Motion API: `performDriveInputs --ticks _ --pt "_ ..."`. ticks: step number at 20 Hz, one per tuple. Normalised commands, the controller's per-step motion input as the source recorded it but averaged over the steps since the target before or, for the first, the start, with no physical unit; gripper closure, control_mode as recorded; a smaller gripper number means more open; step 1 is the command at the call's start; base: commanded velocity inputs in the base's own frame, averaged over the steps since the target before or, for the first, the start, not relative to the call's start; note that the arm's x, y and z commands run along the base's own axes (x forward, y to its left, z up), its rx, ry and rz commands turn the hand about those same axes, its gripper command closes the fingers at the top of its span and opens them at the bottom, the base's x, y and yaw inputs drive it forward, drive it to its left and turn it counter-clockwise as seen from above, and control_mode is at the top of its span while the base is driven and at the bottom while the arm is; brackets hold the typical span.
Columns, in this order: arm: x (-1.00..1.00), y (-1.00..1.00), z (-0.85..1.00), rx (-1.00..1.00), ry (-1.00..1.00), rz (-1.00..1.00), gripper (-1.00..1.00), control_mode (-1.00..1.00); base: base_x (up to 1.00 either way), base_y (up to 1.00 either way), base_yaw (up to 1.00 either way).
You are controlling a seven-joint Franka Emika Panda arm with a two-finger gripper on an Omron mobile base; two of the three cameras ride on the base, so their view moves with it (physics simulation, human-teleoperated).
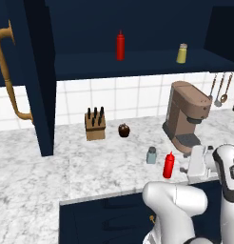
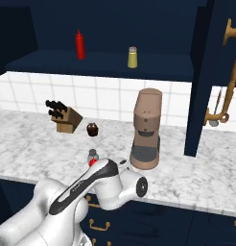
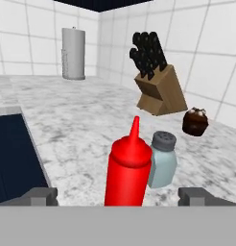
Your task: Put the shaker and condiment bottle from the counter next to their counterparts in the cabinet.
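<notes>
Now, going left to right in the hand view: a grey paper-towel roll (image 3: 73, 53) stands at about 11 o'clock against the tiled wall, and the wooden knife block (image 3: 160, 91) sits at 1 o'clock. The condiment bottle (image 3: 129, 168) stands upright at centre, toward 6 o'clock, directly between the two dark fingertips (image 3: 41, 196). The shaker (image 3: 162, 160) stands just beside it toward 3 o'clock, and a small dark brown cupcake (image 3: 195, 121) lies beyond at 2 o'clock. All rest on the counter (image 3: 76, 125). The gripper (image 3: 121, 197) is spread wide, its fingers apart from the bottle on both sides and holding nothing. In the left base view, the cabinet (image 1: 138, 64) shelf carries a darker red bottle (image 1: 120, 46) and a yellowish shaker (image 1: 182, 53), with a brown coffee machine (image 1: 187, 116) below at 3 o'clock.
</notes>
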Motion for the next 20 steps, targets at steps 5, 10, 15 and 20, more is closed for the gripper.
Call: performDriveInputs --ticks 5,10,15,20 --pt "0.16 0.09 -0.05 0.0 0.0 0.0 -1.0 -1.0 0.0 0.0 0.0" --pt "0.01 0.12 -0.02 0.0 0.01 0.0 -1.0 -1.0 0.0 0.0 0.0" --pt "0.0 0.37 -0.1 0.0 0.03 0.0 -1.0 -1.0 0.0 0.0 0.0" --pt "0.0 0.28 -0.06 0.0 0.02 0.0 -1.0 -1.0 0.0 0.0 0.0"
